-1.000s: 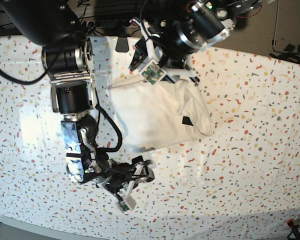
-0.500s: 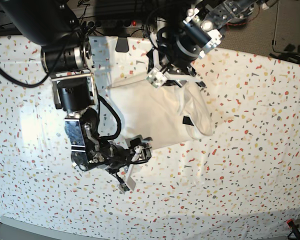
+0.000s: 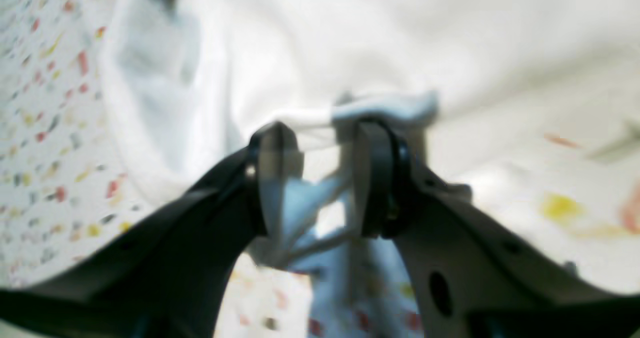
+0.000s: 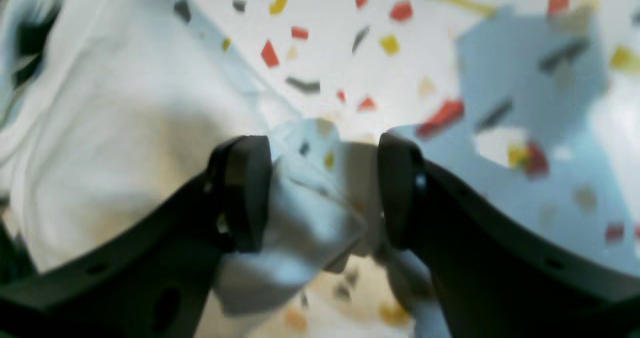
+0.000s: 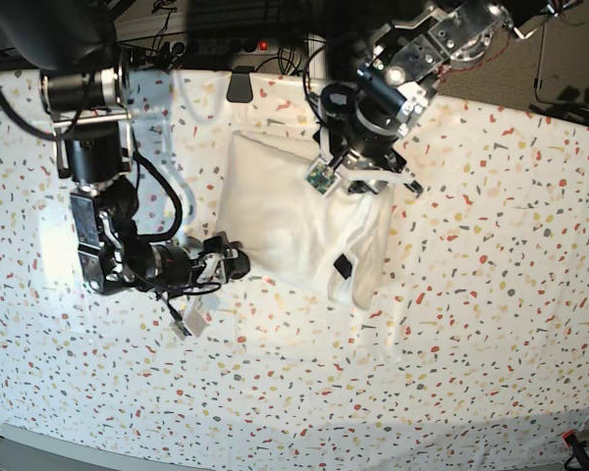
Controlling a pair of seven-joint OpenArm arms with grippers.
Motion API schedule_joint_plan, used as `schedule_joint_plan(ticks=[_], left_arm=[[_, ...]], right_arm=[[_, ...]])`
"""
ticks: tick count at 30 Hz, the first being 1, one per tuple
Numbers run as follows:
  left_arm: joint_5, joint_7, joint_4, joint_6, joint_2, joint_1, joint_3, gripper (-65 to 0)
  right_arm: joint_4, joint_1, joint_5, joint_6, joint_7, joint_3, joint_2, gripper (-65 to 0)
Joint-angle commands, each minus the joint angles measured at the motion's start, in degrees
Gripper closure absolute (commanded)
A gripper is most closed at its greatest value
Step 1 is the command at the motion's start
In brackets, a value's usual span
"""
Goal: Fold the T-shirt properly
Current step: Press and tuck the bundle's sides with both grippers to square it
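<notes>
1. Base view: the T-shirt (image 5: 294, 221) lies in a rumpled, partly folded heap on the speckled tablecloth (image 5: 491, 324), toward the far middle of the table, plain white side up.
2. The left gripper (image 5: 358, 177) is at the shirt's far right edge.
3. Left wrist view: the left gripper (image 3: 325, 178) has its jaws apart with a bunched fold of white fabric at them; the T-shirt (image 3: 350, 38) spreads out beyond the fingertips. The picture is blurred, and I cannot tell whether the cloth is truly pinched.
4. Base view: the right gripper (image 5: 226, 263) sits low at the shirt's near left edge.
5. Right wrist view: the right gripper (image 4: 325, 188) is open, with a lifted wrinkle of the T-shirt between the jaws; the rest of the T-shirt (image 4: 110, 128) lies just to the left of the left finger.
</notes>
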Motion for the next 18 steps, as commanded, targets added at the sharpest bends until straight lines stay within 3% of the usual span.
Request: schedule_joint_plan(ticks=[1, 4, 7, 15, 18], left_arm=[[1.0, -1.4, 0.0, 0.6, 0.2, -1.6, -0.3, -23.2], [1.1, -2.8, -2.7, 0.6, 0.2, -3.6, -0.3, -23.2], [1.1, -6.5, -5.6, 0.6, 0.2, -5.2, -0.3, -23.2], [1.0, -8.2, -9.6, 0.6, 0.8, -9.6, -0.3, -23.2], [0.9, -8.2, -9.6, 0.6, 2.1, -11.1, -0.3, -23.2]], right_arm=[[2.2, 0.4, 2.2, 0.1, -3.0, 0.1, 1.5, -34.3], [7.7, -3.0, 9.9, 0.1, -10.8, 0.1, 3.8, -34.3], [13.6, -6.3, 15.2, 0.1, -14.5, 0.1, 6.1, -34.3], [21.9, -12.2, 20.3, 0.1, -17.0, 0.1, 9.6, -34.3], [22.0, -12.5, 25.7, 0.1, -20.2, 0.1, 9.5, -34.3]])
